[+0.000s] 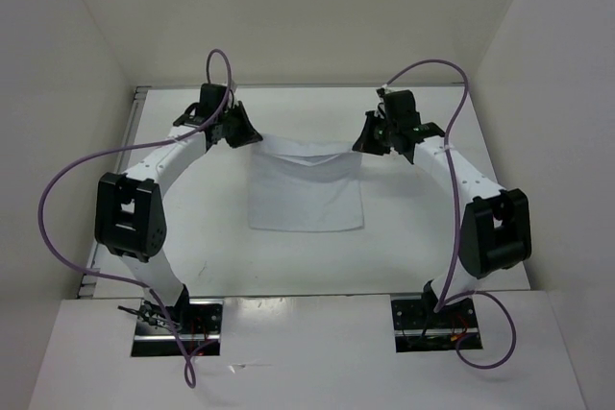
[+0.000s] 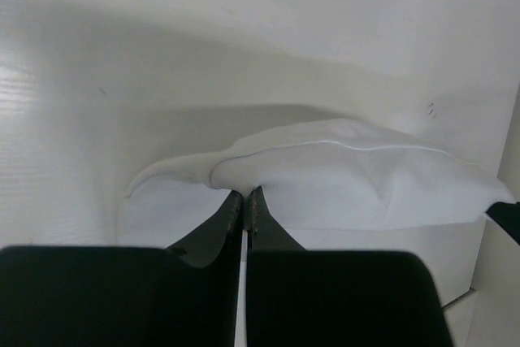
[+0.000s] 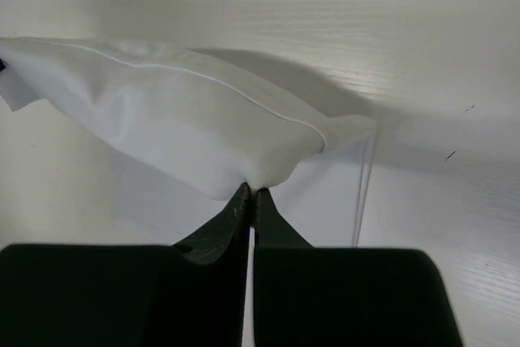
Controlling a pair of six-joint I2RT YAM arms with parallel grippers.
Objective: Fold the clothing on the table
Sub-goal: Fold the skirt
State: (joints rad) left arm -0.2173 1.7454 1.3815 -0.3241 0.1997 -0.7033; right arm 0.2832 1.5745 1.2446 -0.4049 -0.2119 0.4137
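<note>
At the near edge of the table stand the two bases, bolted side by side. From them the left arm and the right arm reach toward the far side, one along each side edge.

Between the arms, about in the middle of the table, is the clothing, a plain white piece of fabric. Its near part lies flat on the surface, and the near hem runs almost parallel to the near edge. Its far part is lifted off the table and hangs between the two grippers, sagging a little in the middle, where a fold shows.

The left gripper has the far left corner of the fabric. In the left wrist view its black fingers are pressed together and pinch the cloth at their tips. The right gripper has the far right corner in the same way. In the right wrist view its fingers are closed tightly on the edge of the fabric.

Both grippers are close to the far edge of the table. Behind that edge stands a matte white wall.
</note>
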